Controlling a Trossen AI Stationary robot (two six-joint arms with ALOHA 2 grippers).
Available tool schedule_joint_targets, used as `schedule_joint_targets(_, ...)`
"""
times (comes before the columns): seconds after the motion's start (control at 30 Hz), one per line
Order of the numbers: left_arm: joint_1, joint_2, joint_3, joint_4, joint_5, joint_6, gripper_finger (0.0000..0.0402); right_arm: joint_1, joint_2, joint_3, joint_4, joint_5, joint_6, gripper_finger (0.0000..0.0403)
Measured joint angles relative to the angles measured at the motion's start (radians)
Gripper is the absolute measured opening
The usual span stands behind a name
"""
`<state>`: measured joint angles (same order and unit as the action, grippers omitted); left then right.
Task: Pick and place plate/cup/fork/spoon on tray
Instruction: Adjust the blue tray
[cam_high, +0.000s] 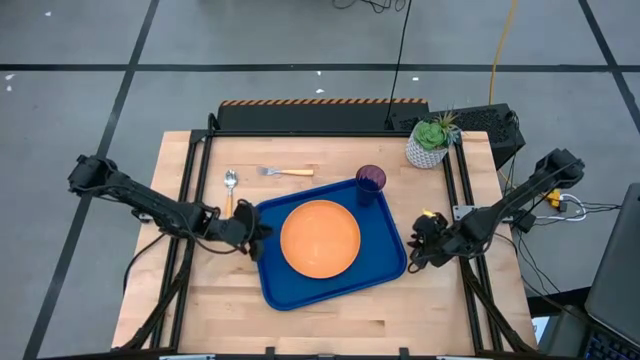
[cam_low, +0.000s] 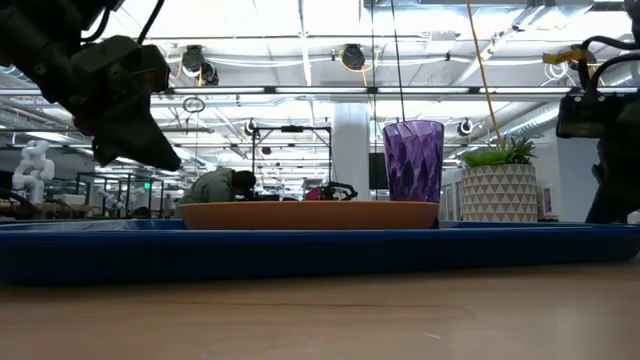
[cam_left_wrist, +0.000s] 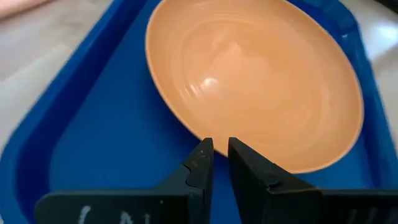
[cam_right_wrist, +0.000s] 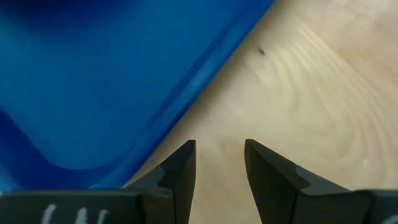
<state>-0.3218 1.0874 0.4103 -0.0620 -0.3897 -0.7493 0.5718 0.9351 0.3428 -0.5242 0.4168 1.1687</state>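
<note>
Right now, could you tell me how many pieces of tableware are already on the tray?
2. The plate lies in the middle of the tray; the cup stands upright at the tray's far corner. The fork and spoon lie on the table beyond it.

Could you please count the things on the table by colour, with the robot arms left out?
Orange: 1, the plate
Blue: 1, the tray
Purple: 1, the cup
Silver and tan: 2, the spoon and the fork
White and green: 1, the plant pot
Total: 6
</note>
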Motion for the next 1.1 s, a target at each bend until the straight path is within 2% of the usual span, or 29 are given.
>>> schedule_joint_targets(0.13,-0.030,0.000,0.000,0.002,0.016,-0.039,0.0051,-0.009,0.065,0.000,0.017,-0.027,-0.001,0.0130)
schedule_joint_targets(0.4,-0.065,0.003,0.000,-0.056,0.024,-0.119,0.0051,-0.010,0.138,0.002,0.097,-0.013,-0.011,0.0130)
schedule_joint_targets(0.77,-0.073,0.073,0.000,-0.070,-0.002,-0.038,0.0051,-0.010,0.142,0.002,0.103,-0.015,-0.011,0.0130)
schedule_joint_targets(1.1,-0.073,0.147,0.000,-0.077,-0.003,-0.076,0.0051,-0.009,0.143,-0.002,0.186,0.002,-0.026,0.0130)
